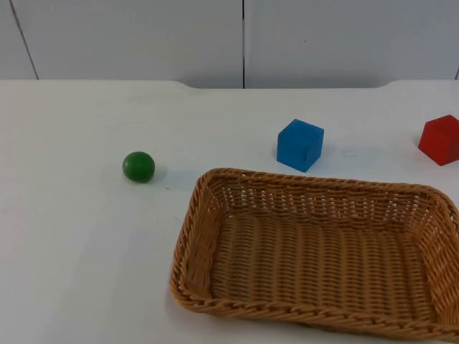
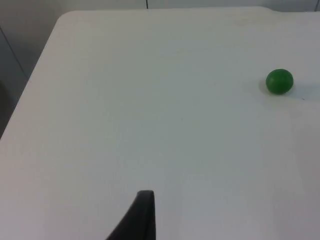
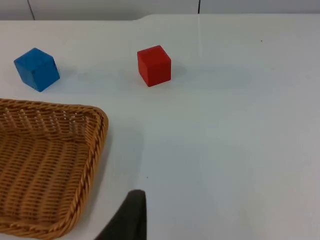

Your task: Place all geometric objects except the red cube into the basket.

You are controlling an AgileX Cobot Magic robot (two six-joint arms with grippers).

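Basket point(image 1: 188, 236) cut off at frame edge; red cube point(image 1: 441, 139) likewise; pincer states indiscernible.

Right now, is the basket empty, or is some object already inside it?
Empty. The basket shows only its bare woven floor; the green ball, blue cube and red cube all sit outside on the table.

this looks like a robotics lab or test bench rather than a home. a plain white table top point(image 1: 79, 236) runs back to a grey partition wall point(image 1: 129, 36) made of flat panels with thin seams. the things set out are bare test props: a woven basket point(image 1: 188, 251), a green ball point(image 1: 138, 166), a blue cube point(image 1: 300, 144) and a red cube point(image 1: 440, 139), well apart.
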